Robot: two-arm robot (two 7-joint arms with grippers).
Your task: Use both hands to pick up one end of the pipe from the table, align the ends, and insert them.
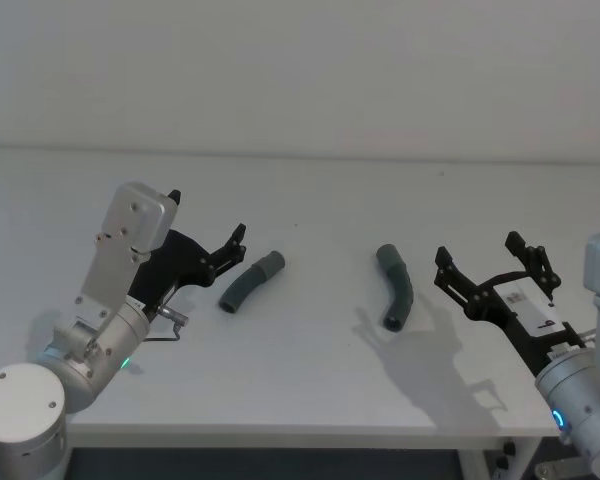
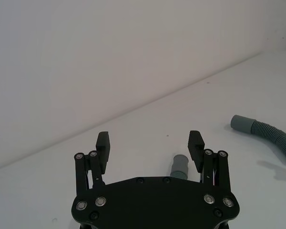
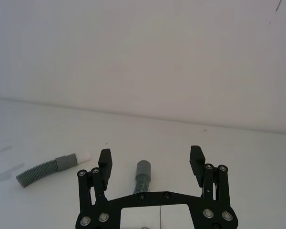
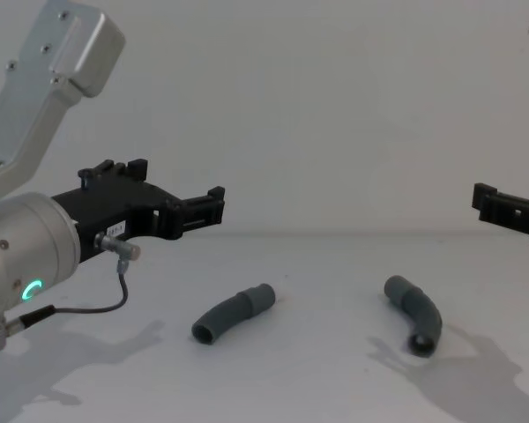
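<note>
Two bent dark-grey pipe pieces lie apart on the white table. The left piece has a plain grey end facing the other piece. My left gripper hovers open just left of it, above the table, with one cuff showing below its fingers. The right piece lies curved further right. Open and empty, my right gripper hovers to its right, with the piece in line between its fingers. A right finger shows at the chest view's edge.
A plain white wall rises behind the table. The table's front edge runs close below both arms. A thin cable loops from the left wrist over the table.
</note>
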